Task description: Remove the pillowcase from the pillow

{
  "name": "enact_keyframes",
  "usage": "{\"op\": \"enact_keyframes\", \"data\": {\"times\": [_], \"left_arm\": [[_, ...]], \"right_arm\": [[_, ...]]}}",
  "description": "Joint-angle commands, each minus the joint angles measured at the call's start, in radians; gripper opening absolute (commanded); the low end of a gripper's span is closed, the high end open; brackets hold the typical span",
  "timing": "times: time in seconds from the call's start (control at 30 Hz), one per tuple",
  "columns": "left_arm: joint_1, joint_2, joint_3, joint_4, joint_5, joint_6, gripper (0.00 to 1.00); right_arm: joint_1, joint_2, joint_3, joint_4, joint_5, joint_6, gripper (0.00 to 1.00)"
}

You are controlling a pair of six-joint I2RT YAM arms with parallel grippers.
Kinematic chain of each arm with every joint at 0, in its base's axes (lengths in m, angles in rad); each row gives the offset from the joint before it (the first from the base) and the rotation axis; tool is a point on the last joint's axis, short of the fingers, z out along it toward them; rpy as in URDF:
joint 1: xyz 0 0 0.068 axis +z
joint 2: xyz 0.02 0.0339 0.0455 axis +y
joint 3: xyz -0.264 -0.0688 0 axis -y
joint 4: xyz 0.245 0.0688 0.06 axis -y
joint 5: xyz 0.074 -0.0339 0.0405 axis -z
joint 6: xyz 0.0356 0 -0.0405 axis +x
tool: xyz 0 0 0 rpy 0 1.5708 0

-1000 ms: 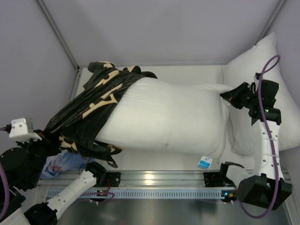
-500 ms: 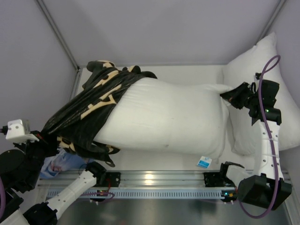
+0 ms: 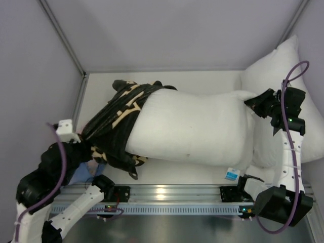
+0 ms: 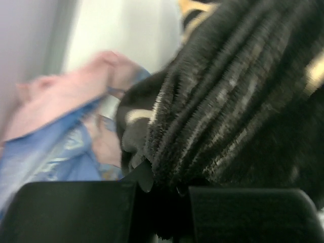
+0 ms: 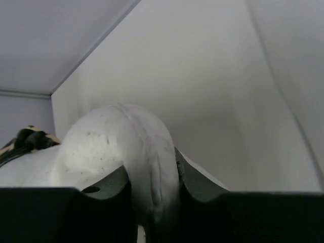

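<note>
— Room?
— Bare white tabletop (image 3: 202, 79) behind. Your left gripper (image 3: 85, 146), near the left wall (image 3: 35, 76), pinches the black flower-printed plush pillowcase (image 3: 114, 126) covering the left end of the big white stuffed pillow (image 3: 192, 126).
— Right?
— Your right gripper (image 3: 253, 104) clamps that pillow's right corner.

Two white pillows: one tagged pillow (image 3: 192, 126), one plain pillow (image 3: 309, 76). One black flowered pillowcase (image 3: 114, 126). One blue-and-white label tag (image 3: 232, 174). Two cloths: one pink cloth (image 4: 61, 96), one blue cloth (image 4: 50, 157). Two claws: left claw (image 4: 162, 191), right claw (image 5: 152, 179).
</note>
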Motion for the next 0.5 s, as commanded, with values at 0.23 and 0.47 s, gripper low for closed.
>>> {"op": "enact_keyframes", "data": {"times": [0.23,0.47], "left_arm": [[0.009,0.174,-0.338,0.472,0.406,-0.081,0.61],[0.011,0.215,-0.200,0.467,0.438,-0.047,0.99]], "right_arm": [[0.032,-0.050,-0.023,0.185,0.096,-0.096,0.76],[0.136,-0.014,0.008,0.159,0.133,-0.109,0.79]]}}
